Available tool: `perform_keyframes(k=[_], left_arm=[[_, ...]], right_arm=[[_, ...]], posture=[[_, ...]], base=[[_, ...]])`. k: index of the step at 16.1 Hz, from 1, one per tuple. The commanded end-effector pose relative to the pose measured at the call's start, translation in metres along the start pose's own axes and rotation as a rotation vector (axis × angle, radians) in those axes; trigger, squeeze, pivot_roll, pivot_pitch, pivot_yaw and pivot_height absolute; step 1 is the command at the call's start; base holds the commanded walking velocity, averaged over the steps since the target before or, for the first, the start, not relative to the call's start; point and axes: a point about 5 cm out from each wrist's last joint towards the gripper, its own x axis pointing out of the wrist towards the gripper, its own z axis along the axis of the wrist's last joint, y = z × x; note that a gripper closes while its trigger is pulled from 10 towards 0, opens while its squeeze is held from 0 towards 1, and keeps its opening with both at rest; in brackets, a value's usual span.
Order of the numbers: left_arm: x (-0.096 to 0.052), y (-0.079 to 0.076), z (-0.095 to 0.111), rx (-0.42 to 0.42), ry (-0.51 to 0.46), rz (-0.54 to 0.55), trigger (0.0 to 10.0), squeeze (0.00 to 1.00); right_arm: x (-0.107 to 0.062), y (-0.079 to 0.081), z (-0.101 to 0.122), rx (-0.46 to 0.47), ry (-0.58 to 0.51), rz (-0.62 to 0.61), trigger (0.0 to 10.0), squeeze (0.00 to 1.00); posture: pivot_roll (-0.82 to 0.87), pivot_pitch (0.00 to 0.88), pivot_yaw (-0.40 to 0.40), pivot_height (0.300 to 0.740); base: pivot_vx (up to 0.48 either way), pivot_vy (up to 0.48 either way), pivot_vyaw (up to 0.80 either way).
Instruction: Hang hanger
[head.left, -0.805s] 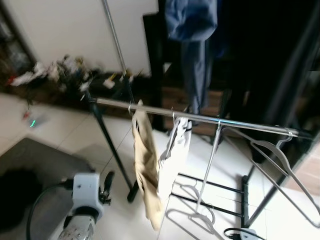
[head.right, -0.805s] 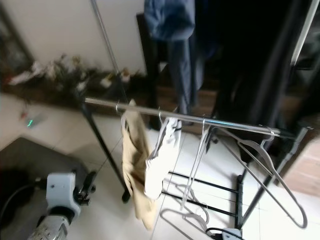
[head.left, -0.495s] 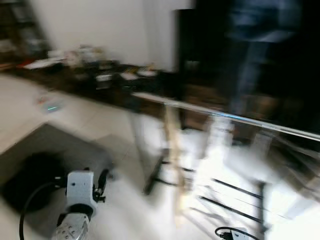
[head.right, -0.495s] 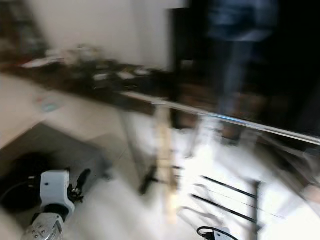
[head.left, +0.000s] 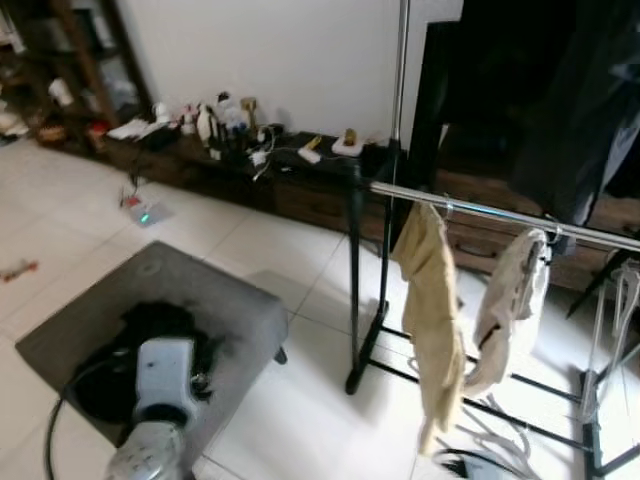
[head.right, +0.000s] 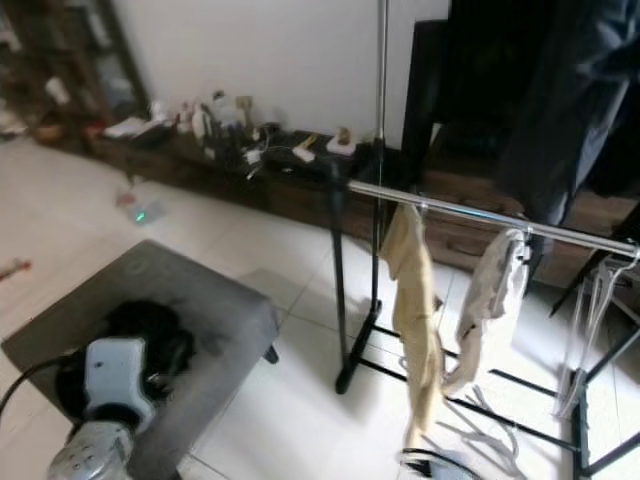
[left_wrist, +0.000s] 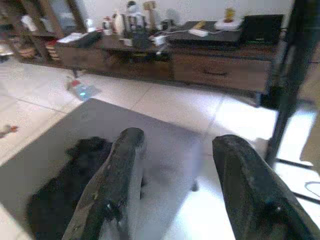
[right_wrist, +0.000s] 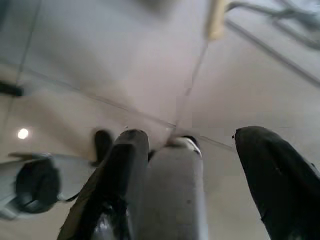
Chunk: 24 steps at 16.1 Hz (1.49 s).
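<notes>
Nowhere any legible writing. Left gripper (left_wrist: 172, 192) fingers apart, empty, above grey ottoman (head.left: 200, 300); right gripper (right_wrist: 192, 185) apart, empty.

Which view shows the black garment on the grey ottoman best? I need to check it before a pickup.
The left eye view: the black garment lies on the grey ottoman, partly hidden. The right eye view shows it partly behind the left arm; the left wrist view shows it past the open left claw.

Left pincer (left_wrist: 175, 185) raised, fingers spread, right pincer (right_wrist: 200, 185) low, fingers likewise
</notes>
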Motion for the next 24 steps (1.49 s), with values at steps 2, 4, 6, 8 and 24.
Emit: perform_keyframes(k=[2, 4, 6, 8, 24], left_arm=[[0.0011, -0.0049, -0.0015, -0.005, 0.009, -0.025, 10.0, 0.0], [0.0013, -0.0041, -0.001, -0.004, 0.011, -0.021, 10.0, 0.0], [0.0014, -0.0035, -0.0008, -0.005, 0.012, -0.02, 10.0, 0.0], [0.0017, -0.0032, -0.0024, -0.003, 0.019, -0.015, 10.0, 0.0], [0.0023, -0.005, -0.0036, -0.031, 0.034, -0.011, 10.0, 0.0]], right_arm=[[-0.0013, -0.0094, -0.0033, 0.009, 0.009, -0.023, 10.0, 0.0], [-0.0013, -0.0093, -0.0031, 0.004, 0.01, -0.021, 10.0, 0.0], [-0.0013, -0.0093, -0.0028, 0.002, 0.01, -0.021, 10.0, 0.0], [-0.0012, -0.0092, -0.0026, 0.0, 0.01, -0.02, 10.0, 0.0], [-0.0013, -0.0098, -0.0013, -0.017, 0.006, -0.012, 10.0, 0.0]], posture=[[-0.08, 0.061, 0.06, 0.74], [-0.07, 0.072, 0.057, 0.74], [-0.07, 0.082, 0.056, 0.74], [-0.07, 0.087, 0.053, 0.74], [-0.07, 0.106, 0.045, 0.74]], base=[[0.0, 0.48, 0.0], [0.0, 0.48, 0.0], [0.0, 0.48, 0.0], [0.0, 0.48, 0.0], [0.098, 0.15, 0.0]])
